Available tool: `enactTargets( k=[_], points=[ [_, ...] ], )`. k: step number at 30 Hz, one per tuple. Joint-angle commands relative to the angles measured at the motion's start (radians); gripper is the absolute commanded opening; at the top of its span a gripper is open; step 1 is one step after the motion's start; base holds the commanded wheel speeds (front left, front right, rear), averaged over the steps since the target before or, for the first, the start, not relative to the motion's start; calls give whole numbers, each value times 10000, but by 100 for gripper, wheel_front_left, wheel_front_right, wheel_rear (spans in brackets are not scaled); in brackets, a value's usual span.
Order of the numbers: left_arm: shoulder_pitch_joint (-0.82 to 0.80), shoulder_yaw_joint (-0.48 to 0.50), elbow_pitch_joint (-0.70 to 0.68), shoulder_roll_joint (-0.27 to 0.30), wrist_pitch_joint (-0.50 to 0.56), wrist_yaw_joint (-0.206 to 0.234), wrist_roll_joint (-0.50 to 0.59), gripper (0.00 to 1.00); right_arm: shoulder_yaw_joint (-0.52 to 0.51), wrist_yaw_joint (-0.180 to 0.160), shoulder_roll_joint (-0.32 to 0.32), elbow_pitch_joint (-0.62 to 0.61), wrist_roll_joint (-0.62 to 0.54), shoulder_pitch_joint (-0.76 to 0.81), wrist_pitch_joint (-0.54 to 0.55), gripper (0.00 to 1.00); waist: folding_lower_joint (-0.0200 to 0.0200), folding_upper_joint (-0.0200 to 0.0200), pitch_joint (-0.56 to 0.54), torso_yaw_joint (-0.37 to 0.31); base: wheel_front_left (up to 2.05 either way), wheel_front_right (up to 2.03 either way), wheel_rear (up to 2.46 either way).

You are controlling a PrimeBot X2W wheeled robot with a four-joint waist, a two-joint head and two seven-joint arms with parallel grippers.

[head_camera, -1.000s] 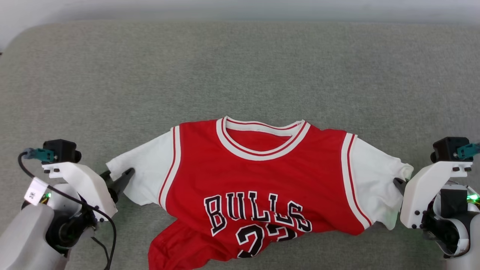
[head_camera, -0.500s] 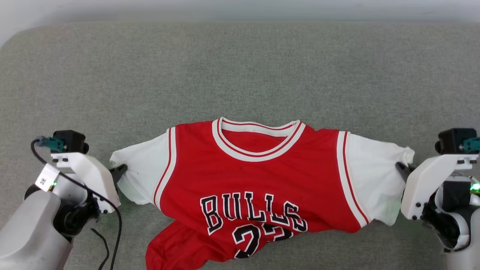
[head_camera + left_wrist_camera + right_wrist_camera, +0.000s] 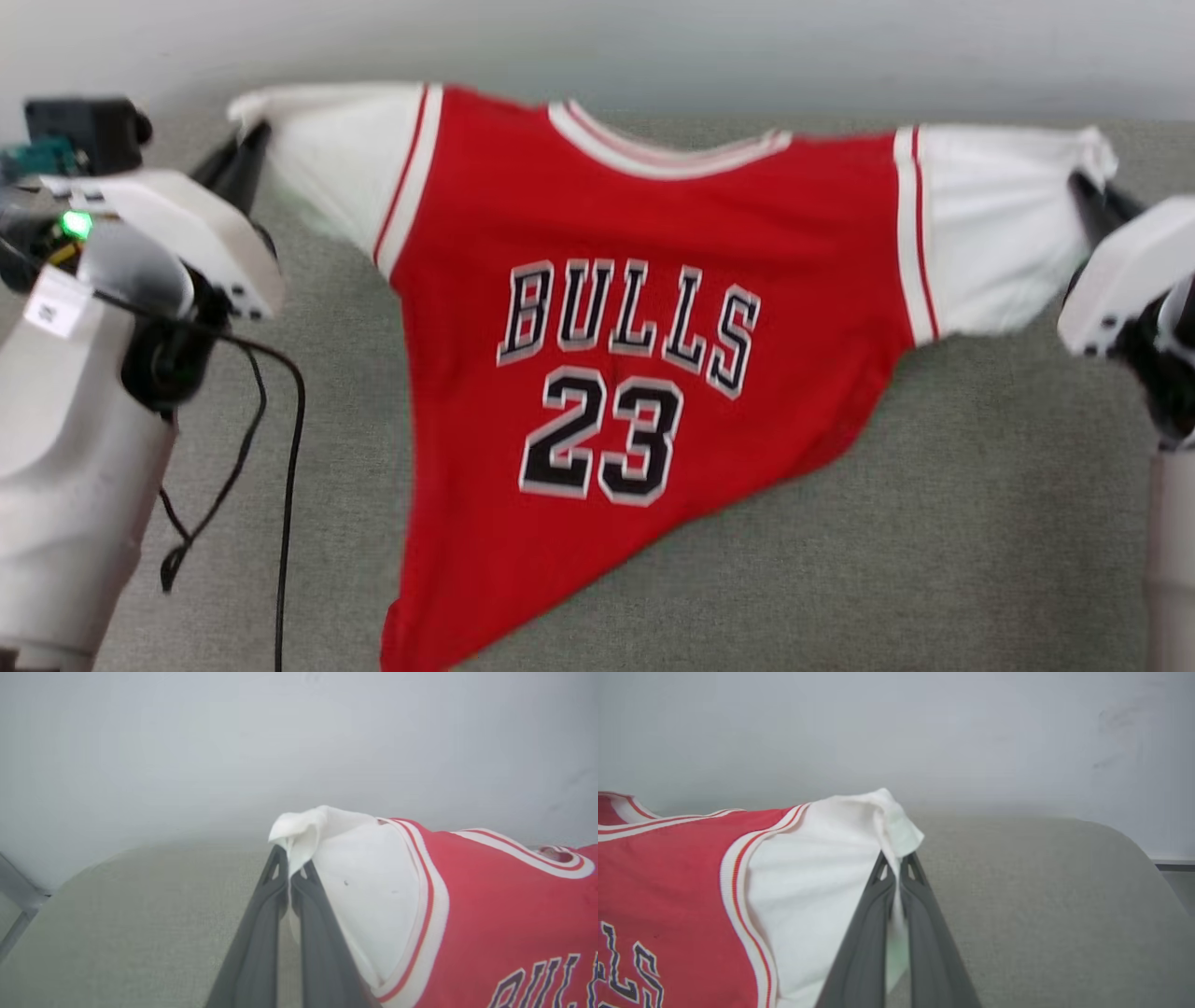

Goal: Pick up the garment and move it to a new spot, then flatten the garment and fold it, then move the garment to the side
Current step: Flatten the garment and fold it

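The left gripper (image 3: 252,135) and the right gripper (image 3: 1080,183) each pinch a white sleeve tip, holding the garment (image 3: 616,308) spread between them over the grey cushion (image 3: 980,523)

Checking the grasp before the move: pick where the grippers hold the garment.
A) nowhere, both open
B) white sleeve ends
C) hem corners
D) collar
B: the left gripper and the right gripper each pinch a white sleeve end of the garment, which hangs stretched between them.
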Motion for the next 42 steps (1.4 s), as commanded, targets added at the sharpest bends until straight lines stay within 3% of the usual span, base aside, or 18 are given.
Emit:
enactTargets(
  k=[1,7,10,14,23,30,42],
  points=[
    [-520,95,197,-97,-404,-63,154,0,-80,-7,-19,252,-10,-679,-232,0,-1,0,-5,15,0,0,0],
    [-2425,374,1170,-388,-1297,-197,383,0,-338,-9,-97,1080,-157,-3088,-900,0,-1,0,299,34,0,0,0],
    [-3425,607,1612,-500,-1723,-474,204,0,-491,-9,-56,1526,-303,-4443,-1230,0,-1,0,603,-23,0,0,0],
    [-4652,932,1946,-217,-2244,-763,108,0,-1012,-9,202,2153,-353,-6275,-1588,0,-1,0,1046,-172,0,0,0],
    [-7142,959,2519,277,-2567,-981,257,0,-1306,-10,393,3019,-641,-9491,-2234,0,-1,0,2389,-278,0,0,0],
    [-7546,687,3224,298,-2435,-1049,-79,0,-1184,-10,424,3967,-605,-9946,-2467,0,-1,0,3111,-365,0,0,0],
    [-5729,-614,2979,388,-2047,-1060,-2015,0,-407,-7,280,5874,504,-8482,-2995,0,-1,0,3363,-440,0,0,0]
  ],
)
